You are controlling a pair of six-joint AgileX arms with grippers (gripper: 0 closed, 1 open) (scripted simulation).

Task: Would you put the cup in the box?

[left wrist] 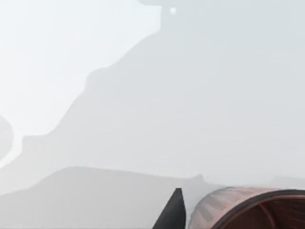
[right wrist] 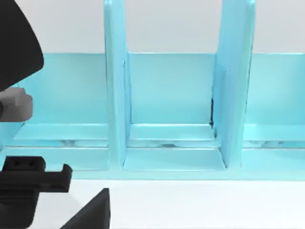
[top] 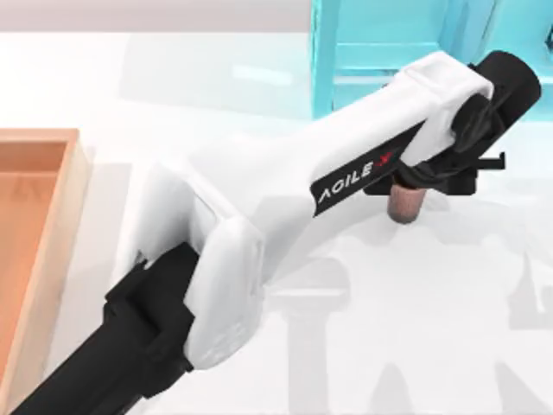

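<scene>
My left arm reaches from seven o'clock toward two o'clock; my left gripper [top: 432, 177] points down, fingers straddling something.

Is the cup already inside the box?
No. In the top view the cup stands on the table under the left gripper, far from the box.

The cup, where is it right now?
In the top view the cup stands right of centre, under the left gripper, just in front of the blue shelf.
</scene>
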